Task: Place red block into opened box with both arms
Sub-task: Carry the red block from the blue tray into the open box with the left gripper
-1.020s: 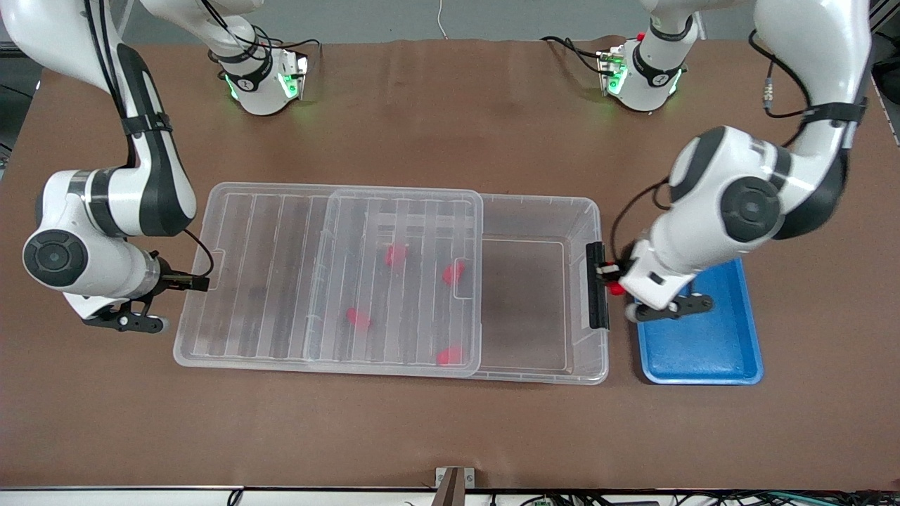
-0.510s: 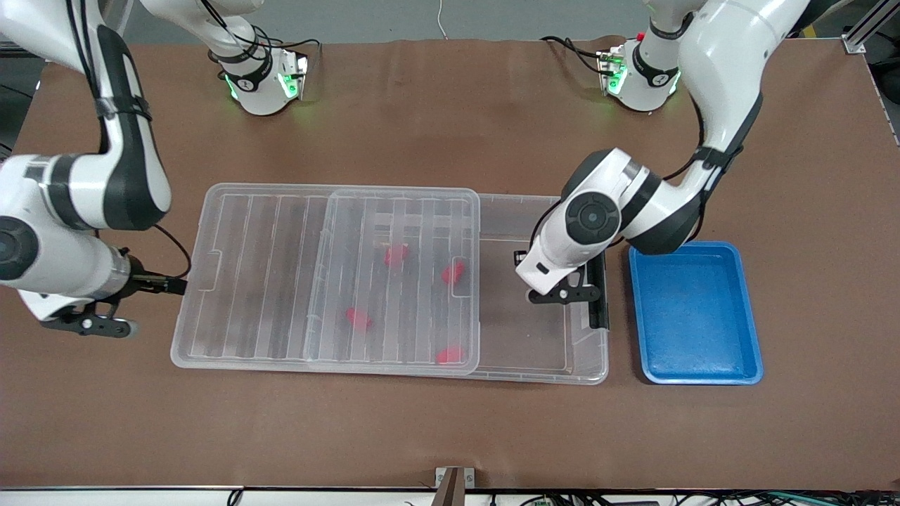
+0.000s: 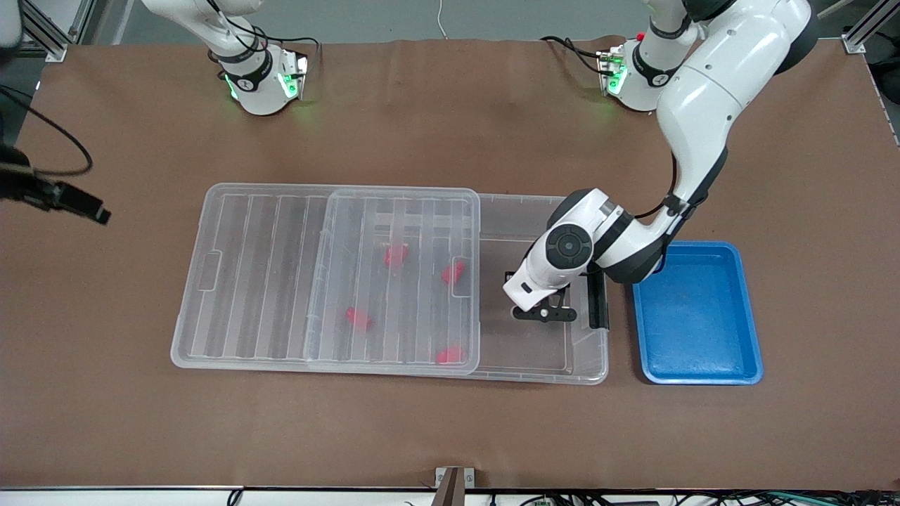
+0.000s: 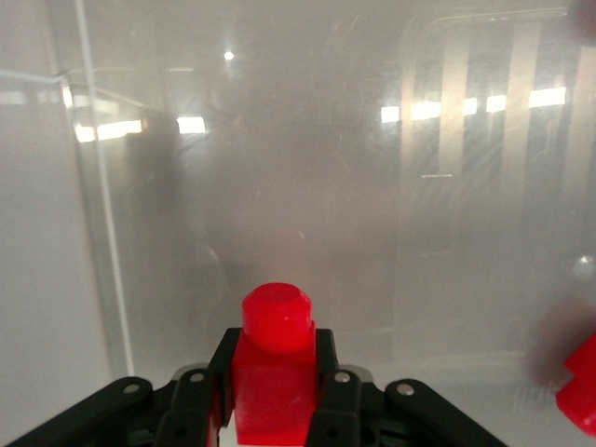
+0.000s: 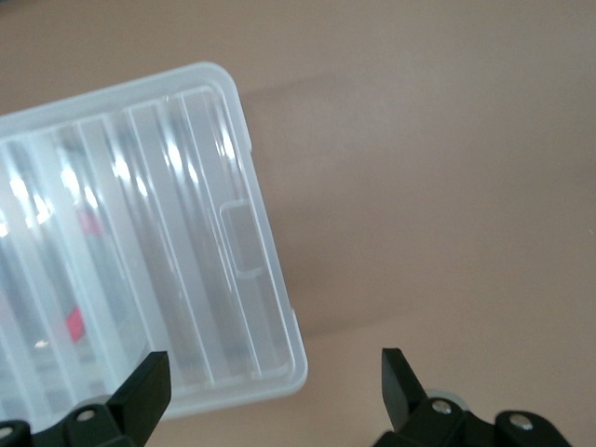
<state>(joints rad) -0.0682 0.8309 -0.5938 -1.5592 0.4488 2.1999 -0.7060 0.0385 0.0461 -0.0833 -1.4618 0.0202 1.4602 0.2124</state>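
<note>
The red block (image 4: 277, 382) is clamped between the fingers of my left gripper (image 4: 277, 349), stub end pointing out. That gripper (image 3: 543, 314) hangs inside the uncovered part of the clear box (image 3: 534, 376), near the black clip (image 3: 598, 299); in the front view the hand hides the block. The ribbed lid (image 3: 267, 274) is slid toward the right arm's end, leaving the box open. My right gripper (image 5: 275, 372) stands open over the table beside the lid's corner (image 5: 279, 363), holding nothing. Only a dark piece of the right gripper (image 3: 70, 200) shows in the front view.
Several other red blocks (image 3: 396, 254) lie in the box under the lid; one (image 4: 582, 396) shows close to the left gripper. A blue tray (image 3: 696, 358) sits beside the box's clip end, toward the left arm's end of the table.
The left arm carried the red block from beside the blue tray over the clip end into the box's open part. The right arm drew away from the lid's end, mostly out of the front view.
</note>
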